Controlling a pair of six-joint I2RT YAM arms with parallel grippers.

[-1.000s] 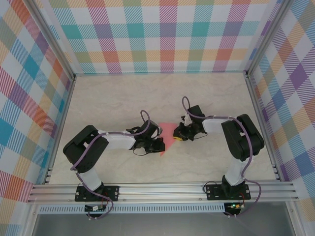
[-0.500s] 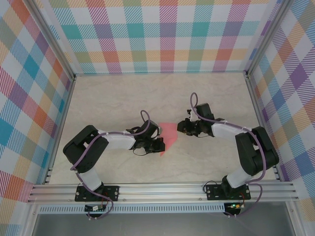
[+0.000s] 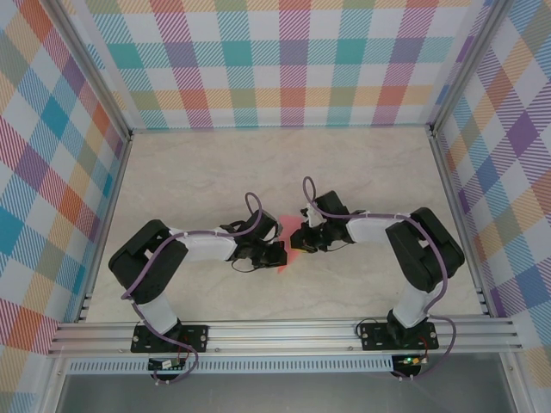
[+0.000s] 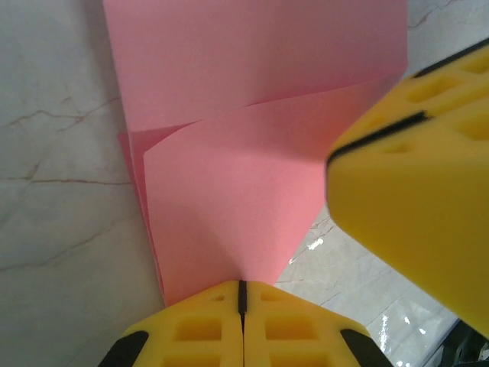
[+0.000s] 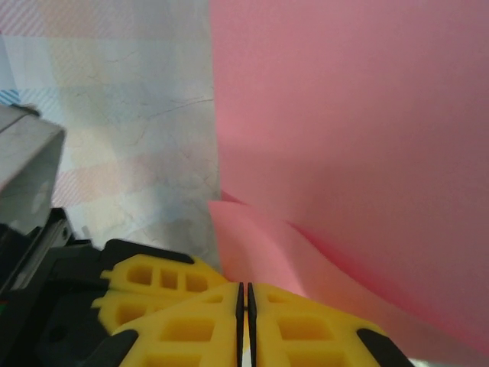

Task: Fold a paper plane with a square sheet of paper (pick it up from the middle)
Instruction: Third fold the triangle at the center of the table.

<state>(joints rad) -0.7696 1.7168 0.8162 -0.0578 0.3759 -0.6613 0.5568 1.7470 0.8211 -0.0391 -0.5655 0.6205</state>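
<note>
One creased pink paper lies on the worktop. The left gripper is closed on one edge, the right gripper closed on the opposite edge; paper fans straight ahead of both

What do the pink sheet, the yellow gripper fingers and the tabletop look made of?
The pink paper sheet looks like thin matte paper: sharp creases, curling layers. The left gripper's fingers look like matte yellow plastic, perhaps printed, with recessed pockets. The tabletop is smooth and glossy with marble veining and glare spots; stone or laminate, I cannot tell.
</note>
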